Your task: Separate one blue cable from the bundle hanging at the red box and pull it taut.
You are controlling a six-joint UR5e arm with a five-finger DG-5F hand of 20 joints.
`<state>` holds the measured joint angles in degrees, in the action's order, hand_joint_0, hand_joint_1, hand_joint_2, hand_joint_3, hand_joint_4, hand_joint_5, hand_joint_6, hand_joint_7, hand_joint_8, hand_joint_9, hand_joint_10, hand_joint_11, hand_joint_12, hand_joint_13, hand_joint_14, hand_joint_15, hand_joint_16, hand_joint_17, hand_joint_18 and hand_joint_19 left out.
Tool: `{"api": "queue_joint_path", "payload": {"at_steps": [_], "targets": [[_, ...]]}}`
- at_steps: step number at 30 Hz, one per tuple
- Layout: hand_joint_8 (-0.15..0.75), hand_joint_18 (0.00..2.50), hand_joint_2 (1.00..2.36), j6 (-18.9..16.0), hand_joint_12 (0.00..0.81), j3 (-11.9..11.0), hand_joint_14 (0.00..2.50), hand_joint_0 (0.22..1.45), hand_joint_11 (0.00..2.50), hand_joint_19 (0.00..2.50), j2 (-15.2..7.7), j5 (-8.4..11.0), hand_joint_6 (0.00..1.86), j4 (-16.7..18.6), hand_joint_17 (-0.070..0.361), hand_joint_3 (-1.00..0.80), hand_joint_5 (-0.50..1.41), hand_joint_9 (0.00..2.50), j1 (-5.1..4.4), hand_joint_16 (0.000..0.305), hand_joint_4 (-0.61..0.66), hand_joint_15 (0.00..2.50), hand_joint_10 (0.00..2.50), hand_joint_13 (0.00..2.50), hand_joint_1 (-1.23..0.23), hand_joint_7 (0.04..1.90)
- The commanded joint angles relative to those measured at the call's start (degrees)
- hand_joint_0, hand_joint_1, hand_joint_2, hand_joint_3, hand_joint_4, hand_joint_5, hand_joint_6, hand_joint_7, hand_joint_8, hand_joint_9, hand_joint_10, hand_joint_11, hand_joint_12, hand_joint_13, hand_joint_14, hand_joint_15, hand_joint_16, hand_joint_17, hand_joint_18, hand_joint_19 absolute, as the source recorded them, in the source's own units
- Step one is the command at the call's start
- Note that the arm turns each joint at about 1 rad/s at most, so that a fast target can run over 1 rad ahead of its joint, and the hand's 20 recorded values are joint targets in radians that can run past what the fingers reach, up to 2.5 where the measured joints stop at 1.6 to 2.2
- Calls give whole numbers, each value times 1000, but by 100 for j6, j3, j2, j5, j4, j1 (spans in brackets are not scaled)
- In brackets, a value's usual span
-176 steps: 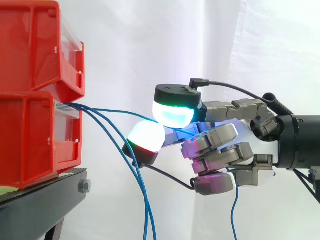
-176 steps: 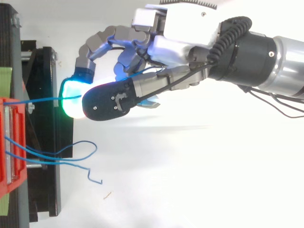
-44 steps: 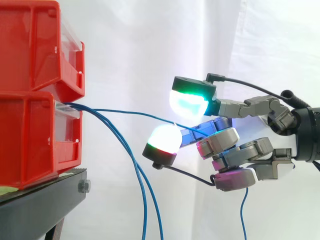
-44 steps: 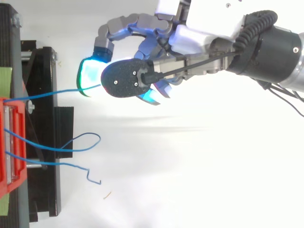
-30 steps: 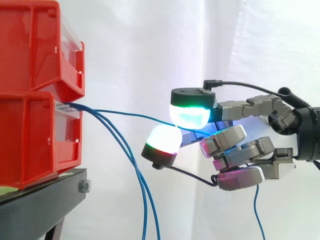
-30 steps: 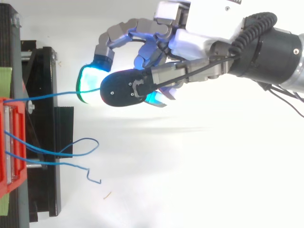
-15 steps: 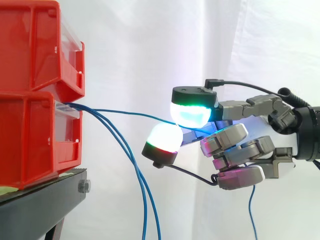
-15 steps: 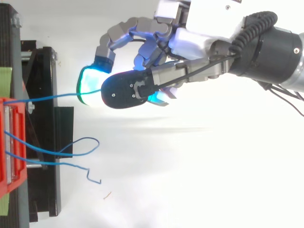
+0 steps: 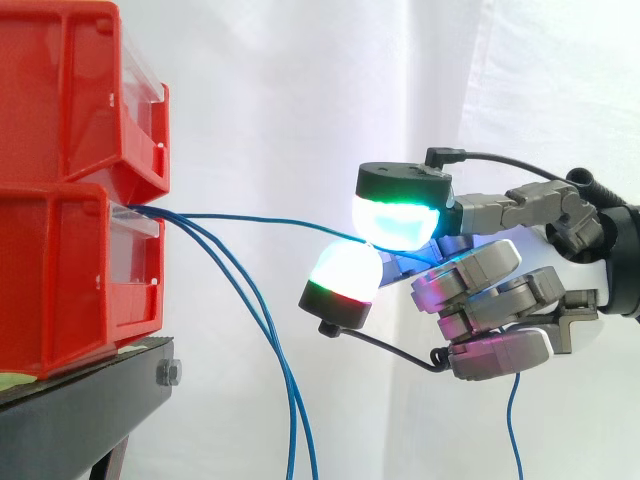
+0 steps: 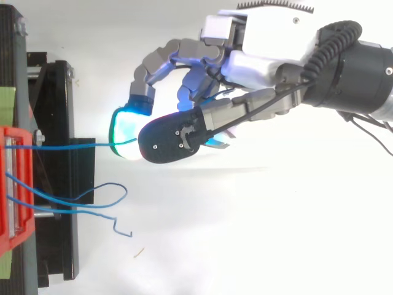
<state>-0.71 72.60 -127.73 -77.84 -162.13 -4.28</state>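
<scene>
Shift: hand (image 9: 500, 290) has drawn further from the box (image 9: 70, 270) than half a second ago. In the top view it (image 10: 258, 61) has also slid sideways, into line with the point where the cable leaves the box.
Hand: clenched in a pinch. Two glowing pads (image 9: 400, 220) press together on the cable, and the other fingers are curled in below.
Cable: one blue cable (image 9: 260, 219) runs from the box's front lip to the pinch. In the top view it (image 10: 73, 146) now lies level and straight, where it slanted before. In the side view only a slight dip remains just before the pads.
Tail: the free end (image 9: 515, 420) hangs below the hand.
Bundle: the other blue cables (image 9: 260, 330) droop from the same lip down past the stand (image 9: 80, 410), well apart from the held one. From above they (image 10: 92, 196) lie in the same slack loops as before.
Meaning: separation looks done, and most of the slack seems taken up, so the task is probably near its end.
Risk: pulling harder could slip the thin cable through the pads or strain it at the box.
</scene>
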Motion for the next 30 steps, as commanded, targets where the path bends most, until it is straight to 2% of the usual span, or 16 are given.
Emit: {"api": "queue_joint_path", "payload": {"at_steps": [1,6,20,26,30], "targets": [[406,1523,1014,0,380,0,2204,635,1097,1189,3,-4,960,-12,123,-56,-187,1070,-3,55,87,889,977,1351,-715,861],[423,1560,1009,0,394,0,2198,645,1058,1167,-6,5,961,-12,131,15,-175,1084,-3,58,8,885,1053,1372,-744,940],[421,1466,1005,9,438,0,2095,646,1047,1157,-6,-4,952,15,136,42,-163,1061,-3,60,-25,938,1083,1271,-749,1022],[422,1411,1000,27,452,9,1899,647,1041,1123,-6,-4,948,23,143,59,-156,1047,-3,63,-33,967,1088,1233,-747,1050],[429,1362,1004,88,453,9,1722,628,1051,1090,-6,-4,944,23,144,-33,-160,1039,-11,64,66,988,1052,1212,-737,997]]}}
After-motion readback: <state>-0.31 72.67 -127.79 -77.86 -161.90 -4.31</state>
